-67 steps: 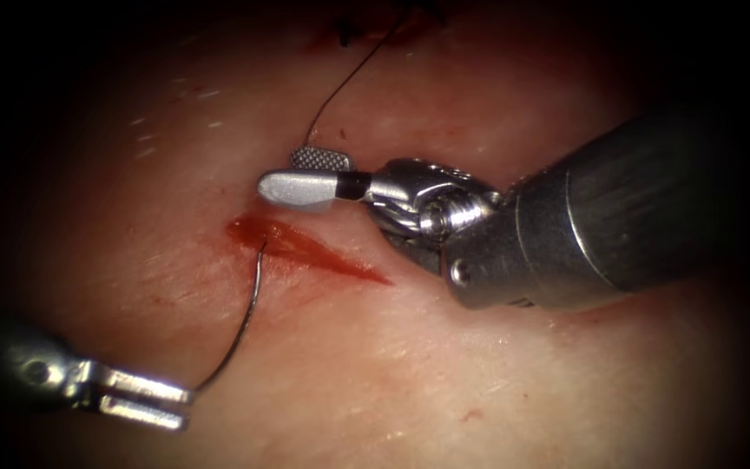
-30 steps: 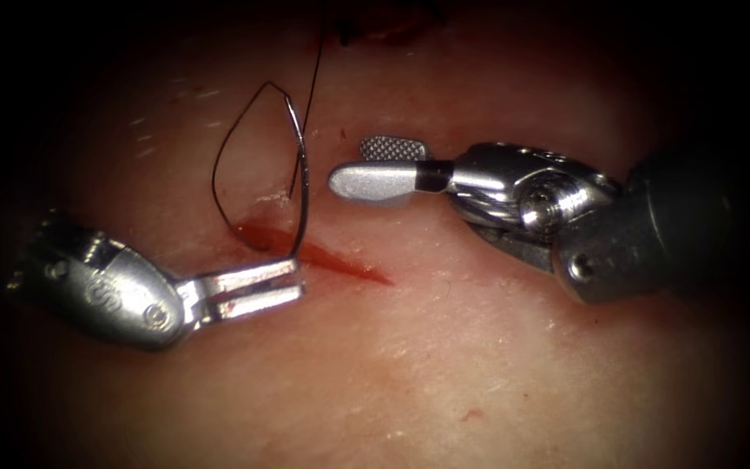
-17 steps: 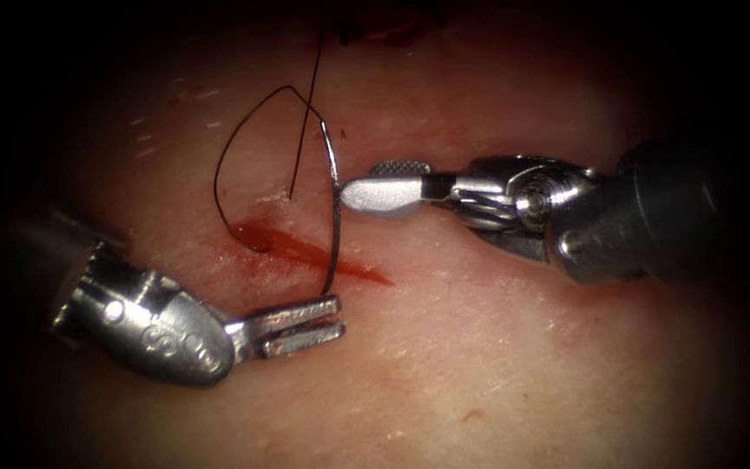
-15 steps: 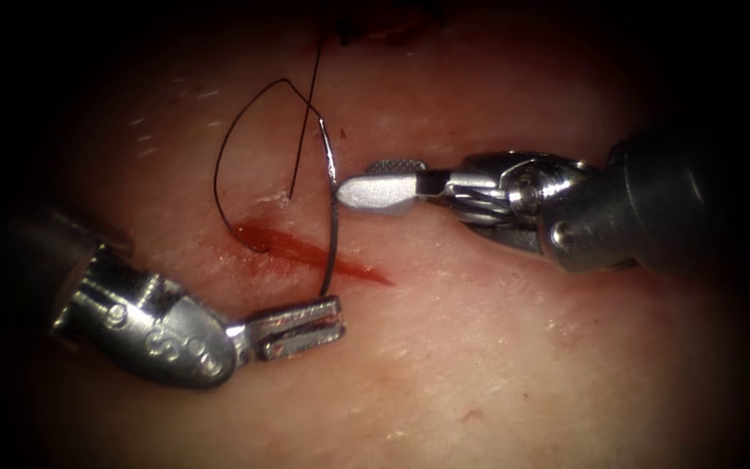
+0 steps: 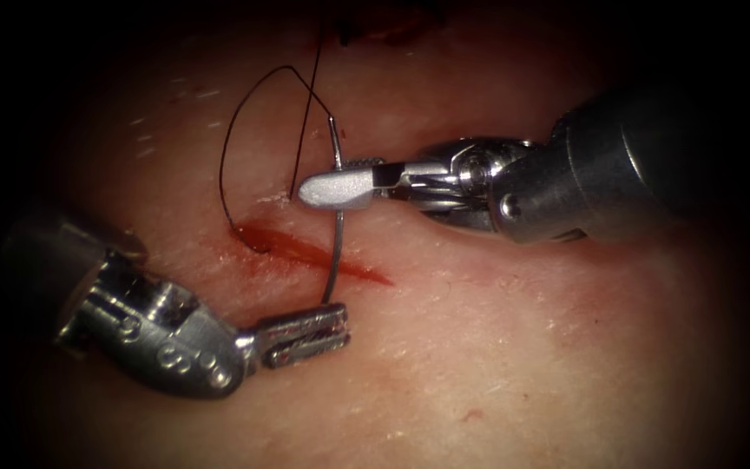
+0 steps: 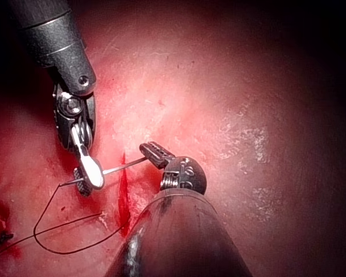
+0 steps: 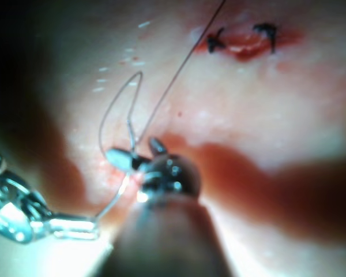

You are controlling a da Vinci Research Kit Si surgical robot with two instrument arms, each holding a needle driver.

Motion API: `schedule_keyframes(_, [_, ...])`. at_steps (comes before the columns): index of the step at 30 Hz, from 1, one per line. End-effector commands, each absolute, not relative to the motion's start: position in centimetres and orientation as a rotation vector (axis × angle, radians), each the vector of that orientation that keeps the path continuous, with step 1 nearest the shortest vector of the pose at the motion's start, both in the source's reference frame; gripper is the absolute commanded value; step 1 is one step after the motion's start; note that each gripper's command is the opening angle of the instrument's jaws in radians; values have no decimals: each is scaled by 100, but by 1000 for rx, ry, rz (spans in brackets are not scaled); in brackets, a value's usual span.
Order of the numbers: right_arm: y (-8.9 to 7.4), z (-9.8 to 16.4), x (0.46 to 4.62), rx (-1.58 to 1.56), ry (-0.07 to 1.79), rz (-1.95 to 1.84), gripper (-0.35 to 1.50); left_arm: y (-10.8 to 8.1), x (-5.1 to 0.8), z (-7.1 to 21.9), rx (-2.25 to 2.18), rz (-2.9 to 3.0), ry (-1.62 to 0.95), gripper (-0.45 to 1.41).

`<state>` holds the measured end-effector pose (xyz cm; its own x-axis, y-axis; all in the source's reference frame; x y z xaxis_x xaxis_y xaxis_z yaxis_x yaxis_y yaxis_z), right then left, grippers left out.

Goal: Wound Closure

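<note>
above the red cut (image 5: 310, 252) in the pale pink pork tissue (image 5: 496, 365), the thin curved steel needle (image 5: 338, 227) is held clear of the surface, standing nearly upright and crossing over the cut's middle. its lower end is clamped between the closed jaws of the left arm's silver needle driver (image 5: 327, 323), which lies just below the cut. its upper part, close to the thread end, is straddled by the right arm's silver needle driver (image 5: 340, 182), whose jaws are seen parted to either side of the needle in the endoscope view; a firm grasp by them cannot be confirmed. the fine black thread (image 5: 240, 148) is carried from the needle's top in a loop to the left and down into the tissue at the cut's left end, and a second strand is seen running upward to the earlier dark stitches (image 7: 242, 37) beyond. red fluid (image 5: 262, 236) is seen along the cut.
</note>
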<state>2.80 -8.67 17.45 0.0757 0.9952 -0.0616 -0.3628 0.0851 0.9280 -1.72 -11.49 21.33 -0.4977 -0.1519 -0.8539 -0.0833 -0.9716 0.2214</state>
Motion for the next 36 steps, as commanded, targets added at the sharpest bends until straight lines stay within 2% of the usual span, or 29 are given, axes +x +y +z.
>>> schedule_keyframes(1, [-880,1744,288,917,921,1263,83,-1164,-183,2130,1555,-2659,-357,-45])
schedule_keyframes(5, [-881,1743,289,919,920,1261,78,-1164,-184,2131,1551,-2661,-355,-45])
schedule_keyframes(8, [-881,1743,291,919,920,1260,62,-1164,-184,2130,1547,-2657,-359,-45])
schedule_keyframes(9, [-882,1743,291,920,920,1259,37,-1164,-184,2130,1547,-2657,-359,-45])
schedule_keyframes(10, [-882,1743,291,920,920,1259,37,-1164,-184,2130,1547,-2657,-359,-45])
schedule_keyframes(11, [-882,1742,291,921,920,1259,-30,-1164,-184,2130,1547,-2657,-359,-45])
schedule_keyframes(13, [-882,1742,290,922,920,1258,-35,-1164,-184,2130,1547,-2657,-359,-45])
schedule_keyframes(23, [-875,1738,280,853,906,1276,-35,-1159,-182,2126,1536,-2667,-367,-45])
schedule_keyframes(24, [-872,1737,278,818,914,1272,-35,-1153,-180,2124,1585,-2729,-294,17])
schedule_keyframes(25, [-870,1737,277,797,921,1266,-35,-1151,-179,2123,1620,-2771,-243,46])
schedule_keyframes(26, [-870,1737,277,797,921,1266,-35,-1151,-179,2123,1620,-2771,-243,46])
schedule_keyframes(27, [-866,1737,276,763,933,1264,-35,-1146,-174,2119,1700,-2854,-133,81])
schedule_keyframes(28, [-865,1737,276,747,937,1261,-35,-1144,-171,2117,1734,-2876,-75,98])
schedule_keyframes(29, [-864,1737,276,737,940,1261,-35,-1143,-167,2114,1777,-2886,-5,103])
schedule_keyframes(34, [-861,1738,276,691,951,1244,-35,-1145,-144,2103,1879,-2849,241,108])
schedule_keyframes(35, [-856,1734,276,646,963,1231,-35,-1148,-120,2100,1929,-2844,413,88])
schedule_keyframes(36, [-854,1731,276,637,971,1222,-35,-1148,-113,2101,1932,-2846,453,71])
